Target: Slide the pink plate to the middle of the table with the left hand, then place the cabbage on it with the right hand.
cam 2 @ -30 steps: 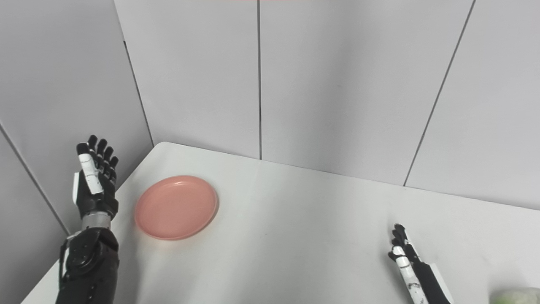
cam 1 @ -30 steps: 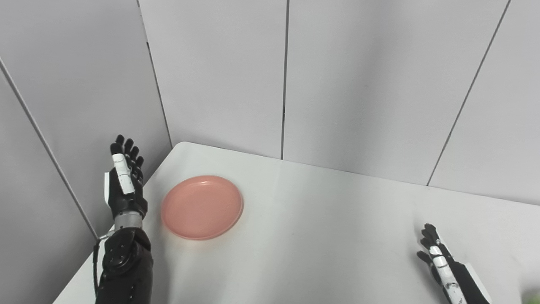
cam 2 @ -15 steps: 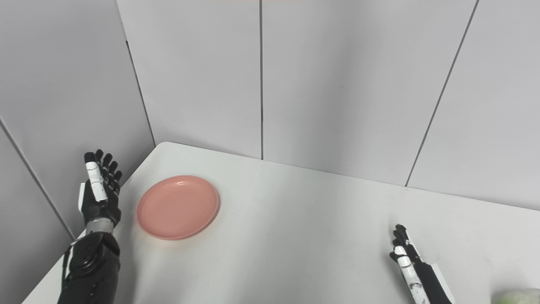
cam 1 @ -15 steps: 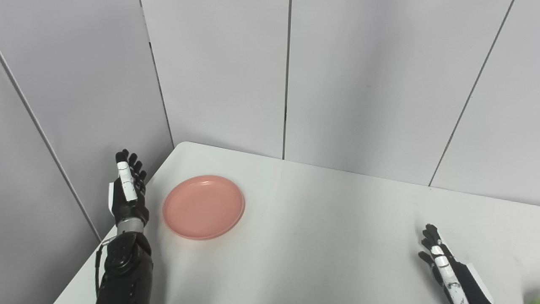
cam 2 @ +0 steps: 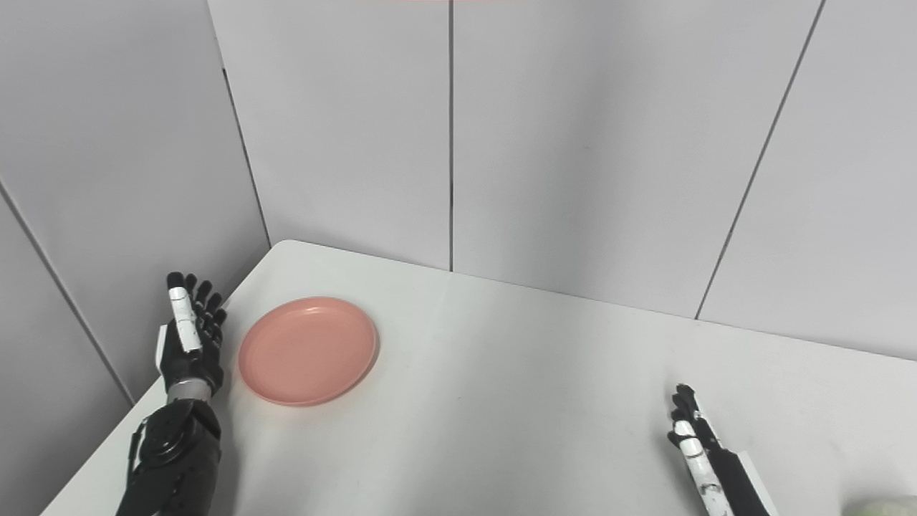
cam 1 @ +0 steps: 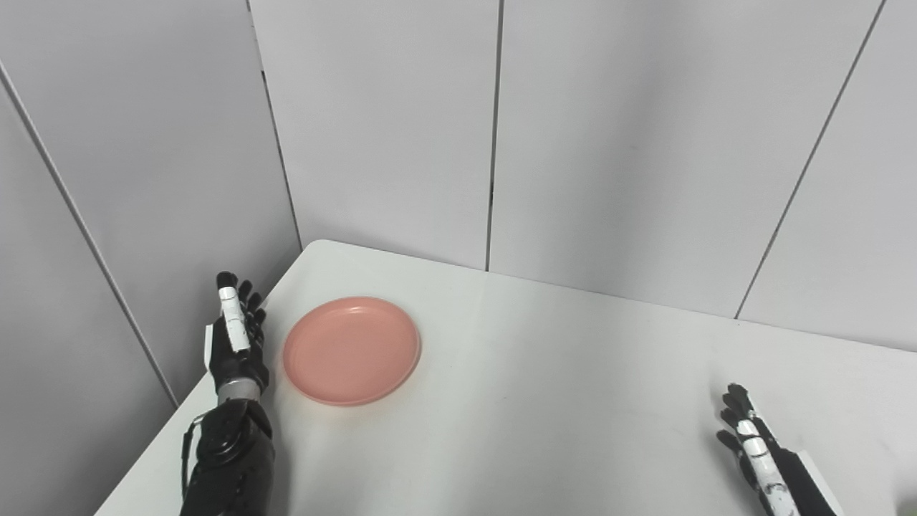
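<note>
We see the plate (cam 1: 351,350) lying flat near the table's (cam 1: 544,401) left rear corner, nothing on it. Our left hand (cam 1: 235,338) stands upright just beside the plate's left rim, over the table's left edge, fingers straight and apart, holding nothing; we cannot tell whether it touches the plate. Our right hand (cam 2: 696,444) rests low near the front right, well apart from the plate, fingers extended and empty. The cabbage (cam 2: 880,506) shows only as a pale green sliver at the bottom right corner, just right of that hand.
</note>
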Motion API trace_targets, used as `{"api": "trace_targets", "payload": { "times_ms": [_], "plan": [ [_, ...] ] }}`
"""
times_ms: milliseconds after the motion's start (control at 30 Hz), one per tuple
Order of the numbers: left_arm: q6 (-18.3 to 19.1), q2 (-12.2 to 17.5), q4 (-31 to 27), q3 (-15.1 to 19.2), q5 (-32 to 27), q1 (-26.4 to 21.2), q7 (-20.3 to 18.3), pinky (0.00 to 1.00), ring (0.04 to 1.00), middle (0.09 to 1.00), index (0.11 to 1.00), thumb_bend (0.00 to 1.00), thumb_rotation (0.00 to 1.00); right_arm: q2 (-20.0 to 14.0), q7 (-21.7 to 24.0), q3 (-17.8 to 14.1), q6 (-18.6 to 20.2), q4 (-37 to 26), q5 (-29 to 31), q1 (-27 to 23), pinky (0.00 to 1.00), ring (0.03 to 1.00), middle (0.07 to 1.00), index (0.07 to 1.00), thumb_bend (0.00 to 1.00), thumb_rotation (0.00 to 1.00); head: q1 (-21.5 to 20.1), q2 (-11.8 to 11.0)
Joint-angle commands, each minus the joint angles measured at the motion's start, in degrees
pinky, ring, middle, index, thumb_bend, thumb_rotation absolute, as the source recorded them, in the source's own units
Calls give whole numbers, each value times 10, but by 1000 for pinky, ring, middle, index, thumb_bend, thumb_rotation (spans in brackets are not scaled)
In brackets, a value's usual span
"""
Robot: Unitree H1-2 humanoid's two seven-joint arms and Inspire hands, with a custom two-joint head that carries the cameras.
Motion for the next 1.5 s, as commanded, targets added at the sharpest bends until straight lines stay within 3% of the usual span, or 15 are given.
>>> {"api": "trace_targets", "payload": {
  "times_ms": [0,333,533,733,867,1467],
  "plan": [
    [-19,17,15,-2,3,-24,-5,1000,988,978,970,844,983,-9,-2,-1,11,-13,-5,0,1000,1000,1000,1000,203,1000,-1,0],
    [-23,36,89,-13,-13,-36,-46,1000,1000,1000,996,902,999,-4,0,-5,14,-11,9,0,1000,1000,1000,1000,212,1000,-3,1],
    [1,32,80,-24,-13,-32,-52,1000,1000,1000,1000,897,1000,-5,0,-5,4,-6,9,0,1000,1000,1000,1000,241,1000,-5,2],
    [-2,21,84,-40,-1,-37,-46,1000,1000,997,1000,906,1000,-2,-7,-5,13,-12,2,2,1000,1000,1000,1000,257,1000,-8,4],
    [-6,19,91,-52,-1,-38,-65,1000,1000,1000,1000,887,1000,-11,3,3,19,-17,-2,0,1000,1000,1000,1000,254,1000,-9,4],
    [21,0,45,-94,35,-27,-47,1000,995,993,988,891,1000,-14,-2,9,-17,-5,-17,1,1000,1000,1000,1000,247,1000,-16,7]
  ]
}}
